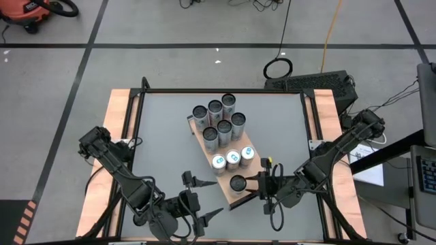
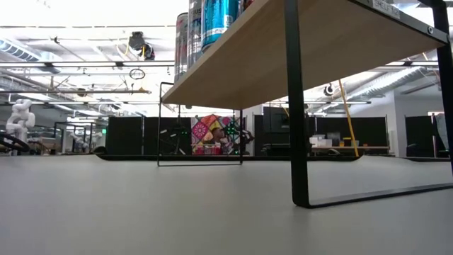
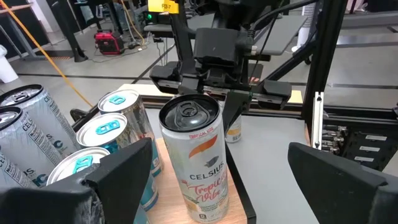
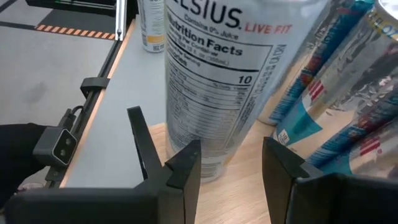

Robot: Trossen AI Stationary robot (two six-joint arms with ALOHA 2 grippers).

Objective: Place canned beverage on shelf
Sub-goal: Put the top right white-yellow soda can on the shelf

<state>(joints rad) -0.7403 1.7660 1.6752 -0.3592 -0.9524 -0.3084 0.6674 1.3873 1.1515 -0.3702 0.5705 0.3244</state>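
1. The shelf (image 1: 216, 178) is a light wood-grain board on dark legs, set slantwise on the grey bench (image 1: 163, 129).
2. Six dark-topped cans (image 1: 219, 118) stand grouped at its far end, and three teal-topped cans (image 1: 232, 158) stand in a row nearer the middle.
3. The canned beverage (image 1: 239, 183), a white can with an orange design, stands upright on the shelf's near end, just beside the teal-topped row.
4. The right pincer (image 1: 253, 184) is level with that can, just to its right. In the right wrist view its fingers (image 4: 184, 171) stand a little apart short of the can's base, partly closed.
5. The left pincer (image 1: 197, 194) waits over the bench on the can's other side, near the shelf's edge, with its jaws spread wide and nothing between them.
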